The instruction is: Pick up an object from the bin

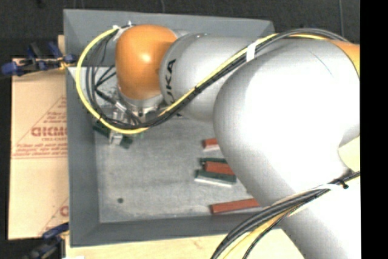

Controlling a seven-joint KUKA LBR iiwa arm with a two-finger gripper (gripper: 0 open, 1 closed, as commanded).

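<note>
My gripper [123,113] is low at the bin's left side, near the left wall, mostly hidden under the arm's wrist. Right beneath it lies a small dark green thing [126,142], with another dark green bit [99,128] showing next to it on the left; whether they are one object I cannot tell. A pale grey piece [114,137] sits between them. None of these is seen to be gripped.
At the bin's right, partly under the arm, lie a small red piece [210,144], a stack of green, red and white bars [214,171] and a long red-brown bar [233,207] near the front wall. A tiny dark speck [119,200] lies front left.
</note>
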